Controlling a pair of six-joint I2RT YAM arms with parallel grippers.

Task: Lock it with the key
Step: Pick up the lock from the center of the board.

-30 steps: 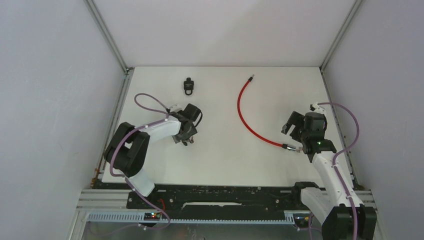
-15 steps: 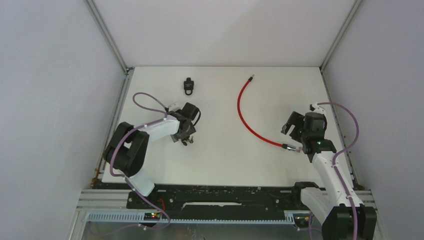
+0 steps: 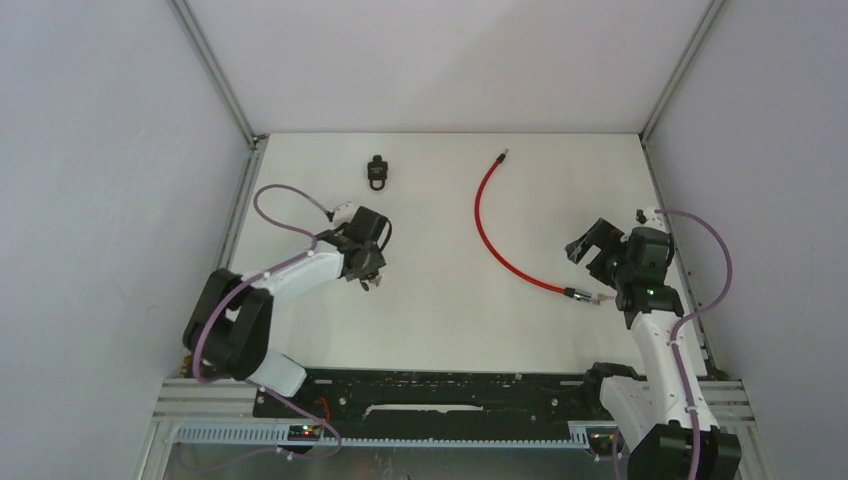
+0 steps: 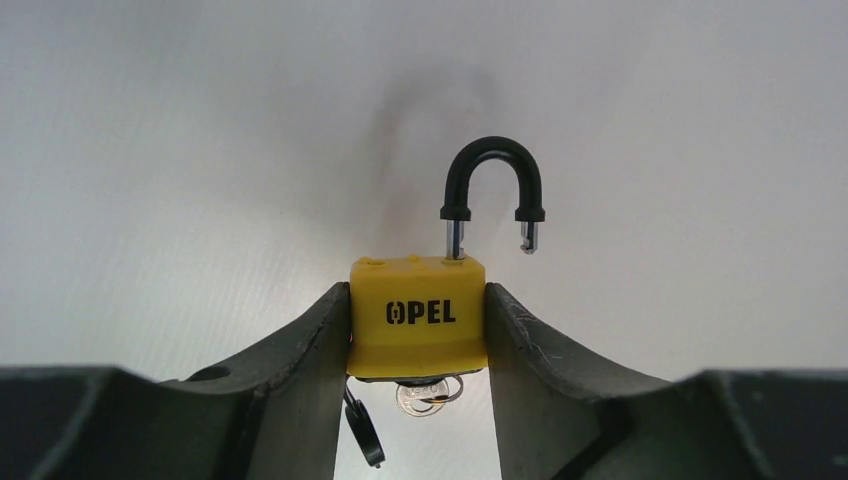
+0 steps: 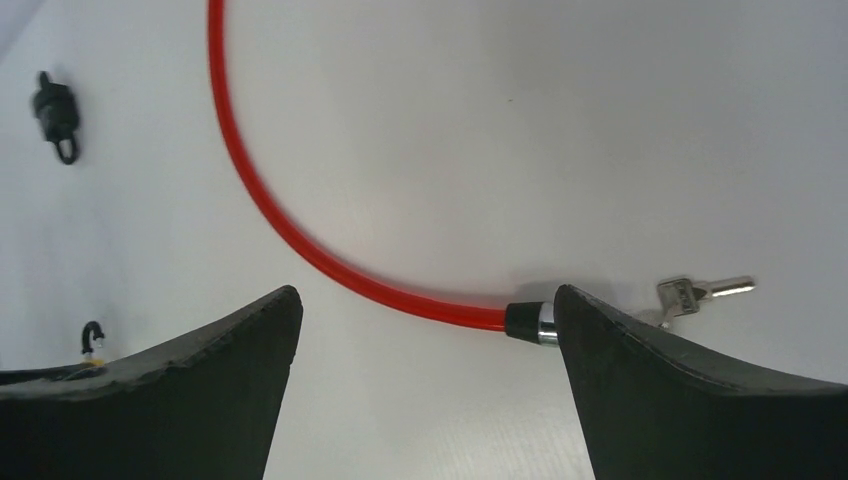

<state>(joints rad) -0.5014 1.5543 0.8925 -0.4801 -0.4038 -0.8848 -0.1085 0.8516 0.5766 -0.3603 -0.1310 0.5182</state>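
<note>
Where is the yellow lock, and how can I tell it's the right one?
Look at the white table, then at the left gripper on its left side. The yellow padlock sits squeezed between that gripper's fingers, with OPEL printed on it and its black shackle standing open. The small black piece farther back has no yellow at all.

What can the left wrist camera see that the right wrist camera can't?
Only left wrist: the yellow padlock's OPEL lettering, the left gripper's fingers pinching it, keys beneath. Only right wrist: a red cable, a loose key by its metal end, a small black object. Both: the white table and the padlock's shackle, tiny in the right view.
</note>
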